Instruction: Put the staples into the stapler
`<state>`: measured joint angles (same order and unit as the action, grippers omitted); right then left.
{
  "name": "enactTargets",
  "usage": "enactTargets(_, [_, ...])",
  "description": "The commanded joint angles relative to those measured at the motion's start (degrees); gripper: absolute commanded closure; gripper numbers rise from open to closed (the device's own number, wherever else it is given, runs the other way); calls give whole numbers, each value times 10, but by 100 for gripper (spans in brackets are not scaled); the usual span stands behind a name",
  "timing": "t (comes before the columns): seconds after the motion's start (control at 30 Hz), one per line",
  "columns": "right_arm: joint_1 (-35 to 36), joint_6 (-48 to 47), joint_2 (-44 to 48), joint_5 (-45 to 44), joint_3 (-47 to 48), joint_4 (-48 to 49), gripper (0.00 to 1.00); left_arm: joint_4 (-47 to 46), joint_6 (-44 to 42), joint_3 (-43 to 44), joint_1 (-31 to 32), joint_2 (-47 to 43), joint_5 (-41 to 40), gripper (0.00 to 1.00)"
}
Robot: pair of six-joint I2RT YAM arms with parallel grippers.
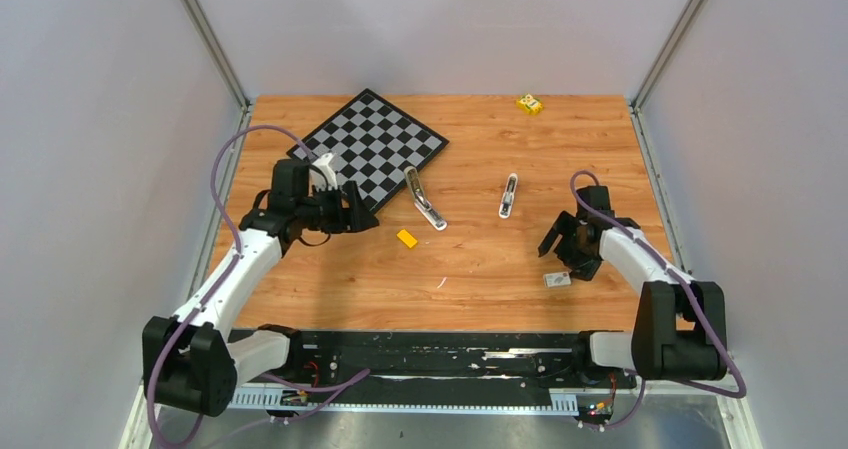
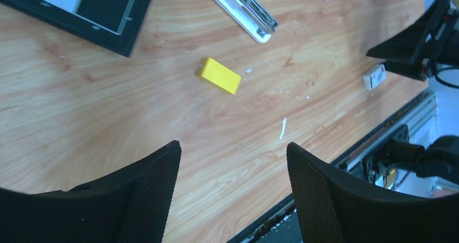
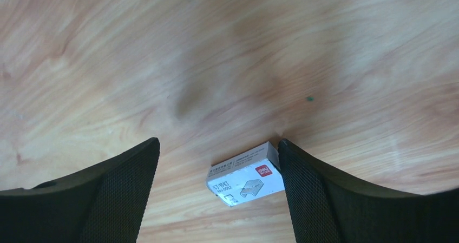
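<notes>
Top external view puts the stapler near the middle of the wooden bench. It lies opened into a shallow V just beside the right edge of a chessboard. A yellow block sits a little nearer the arms, and a slim pale tool lies to the stapler's right, apart from it. A small yellow thing sits alone at the far edge and appears in this view only. The left claw hovers by the chessboard's near edge, and the right claw hangs low over a small white box on the right. Left wrist view adds what the overhead cannot resolve: the stapler's shiny inner tray lies exposed. On the bare wood, nearer the arms than the yellow block, rests what may be the staples, a thin pale sliver too small to be sure of. The same view shows the left claw wide open above the bench with nothing between its fingers. Right wrist view alone shows the white box's printed label and how the box lies flat between that claw's spread fingers. One corner of the box is just beside or touching the finger on the picture's right, and the other finger stands clear of it, so this claw is open and has hold of nothing.
</notes>
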<state>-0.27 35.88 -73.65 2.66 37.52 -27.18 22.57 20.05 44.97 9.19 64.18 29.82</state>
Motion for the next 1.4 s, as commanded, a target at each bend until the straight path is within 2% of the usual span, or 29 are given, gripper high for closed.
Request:
enactTargets(0.0, [59, 9, 17, 40, -12, -39, 17, -15, 22, -2, 63, 9, -33, 27])
enactTargets(0.17, [149, 42, 14, 51, -9, -42, 18, -80, 56, -25, 138, 26, -40, 35])
enactTargets(0.33, [233, 82, 14, 67, -1, -29, 21, -145, 53, -41, 214, 49, -63, 38])
enactTargets(0.43, [271, 102, 16, 97, 0, -13, 25, -230, 51, -76, 254, 44, -65, 41])
enactTargets(0.53, [285, 102, 22, 138, -4, 2, 29, -280, 19, -103, 305, 35, -107, 41])
enactTargets(0.63, [285, 68, 29, 157, -2, 1, 33, -313, -21, -115, 362, 39, -143, 41])
enactTargets(0.8, [276, 7, 36, 173, -17, -2, 38, -422, -55, -144, 422, 67, -149, 40])
enactTargets(0.87, [267, -14, 35, 187, -30, 10, 41, -456, -73, -142, 442, 88, -154, 36])
enactTargets(1.0, [221, -50, 45, 244, -63, 52, 47, -471, -126, -110, 473, 147, -131, 33])
enactTargets(1.13, [173, -79, 66, 280, -76, 60, 48, -531, -198, -109, 502, 203, -96, 30])
enactTargets(1.37, [110, -114, 90, 337, -91, 53, 49, -526, -274, -56, 528, 285, -129, 31])
